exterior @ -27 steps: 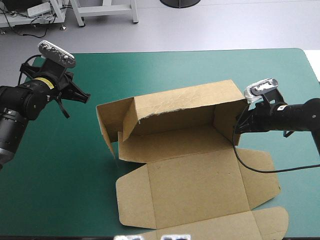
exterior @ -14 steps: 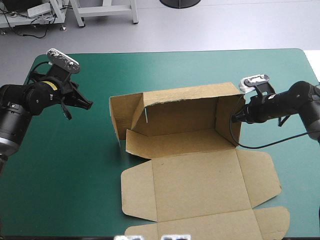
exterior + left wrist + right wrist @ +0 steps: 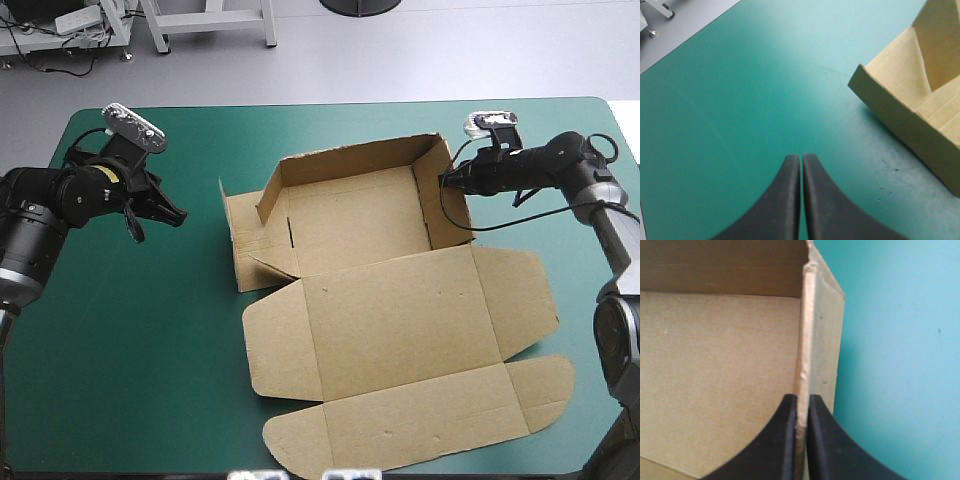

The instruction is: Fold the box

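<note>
A: What is on the table [image 3: 150,340]?
B: On its teal-green cover the brown box [image 3: 350,215] sits about mid-table, an open tray toward the far edge, with its lid [image 3: 400,320] lying flat toward the near edge, flaps spread.
A: And the right gripper [image 3: 802,399]?
B: Its black fingers are pinched almost together on the top edge of the tray's right wall [image 3: 807,340], board between them.
A: The left gripper [image 3: 801,159]?
B: Fingers pressed tip to tip, holding nothing, over bare cover left of the box, apart from it
</note>
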Robot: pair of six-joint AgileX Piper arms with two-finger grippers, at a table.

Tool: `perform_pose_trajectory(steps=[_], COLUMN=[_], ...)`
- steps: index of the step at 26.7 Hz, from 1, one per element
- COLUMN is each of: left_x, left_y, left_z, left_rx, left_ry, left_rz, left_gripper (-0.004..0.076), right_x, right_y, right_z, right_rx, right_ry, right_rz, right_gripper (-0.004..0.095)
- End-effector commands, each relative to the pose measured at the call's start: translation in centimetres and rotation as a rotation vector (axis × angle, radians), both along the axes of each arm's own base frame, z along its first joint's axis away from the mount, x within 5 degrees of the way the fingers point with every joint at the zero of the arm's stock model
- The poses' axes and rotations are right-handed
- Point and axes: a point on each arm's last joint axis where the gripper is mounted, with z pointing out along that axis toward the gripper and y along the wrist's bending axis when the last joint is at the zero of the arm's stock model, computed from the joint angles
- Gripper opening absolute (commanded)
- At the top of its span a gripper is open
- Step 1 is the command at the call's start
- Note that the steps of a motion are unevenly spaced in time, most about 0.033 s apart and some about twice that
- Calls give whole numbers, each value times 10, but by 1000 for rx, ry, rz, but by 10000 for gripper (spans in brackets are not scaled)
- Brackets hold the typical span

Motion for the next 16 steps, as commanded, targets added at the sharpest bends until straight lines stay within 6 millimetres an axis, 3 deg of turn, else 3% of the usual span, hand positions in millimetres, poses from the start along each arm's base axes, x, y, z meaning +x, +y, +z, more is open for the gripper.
perform_pose_trajectory(steps=[1,7,16], left_x=[-6,-6,-8], left_y=[0,0,0], left_z=[20,19,17], left_rx=[-27,-26,-12], left_ry=[-93,-85,-53], left_rz=[-3,-3,-12], left_gripper=[8,8,8], right_x=[-3,-1,3], right_y=[2,2,-1], right_z=[-4,-7,-4], right_rx=[-40,-67,-99], right_ry=[13,-7,-46], right_rz=[88,121,110], right_gripper=[-2,14,296])
